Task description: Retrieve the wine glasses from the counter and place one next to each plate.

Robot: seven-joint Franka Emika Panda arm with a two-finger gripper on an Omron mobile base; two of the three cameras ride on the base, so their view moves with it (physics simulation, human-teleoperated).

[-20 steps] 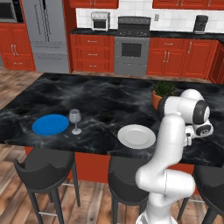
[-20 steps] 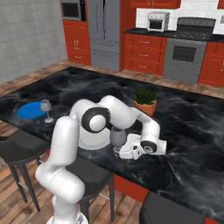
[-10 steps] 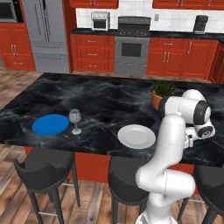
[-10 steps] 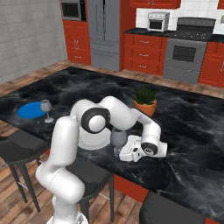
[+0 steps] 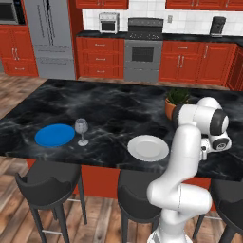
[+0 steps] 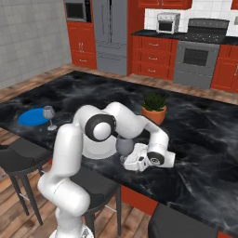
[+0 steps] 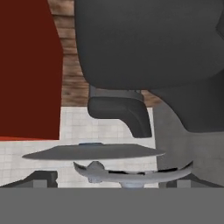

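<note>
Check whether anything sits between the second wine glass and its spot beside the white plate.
Nothing visible does. The second wine glass already stands on the island right beside the white plate, with the open gripper around it. The potted plant stands farther back, clear.

arm's folded over low across the island [image 6: 204,139], wrist turned sideways, gripper [image 6: 126,160] sitting just above the marble near its front edge, jaws spread wide.

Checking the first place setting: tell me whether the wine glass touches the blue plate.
Apart. In the left base view the wine glass stands just right of the blue plate, with a strip of dark island top between its foot and the plate's edge.
</note>
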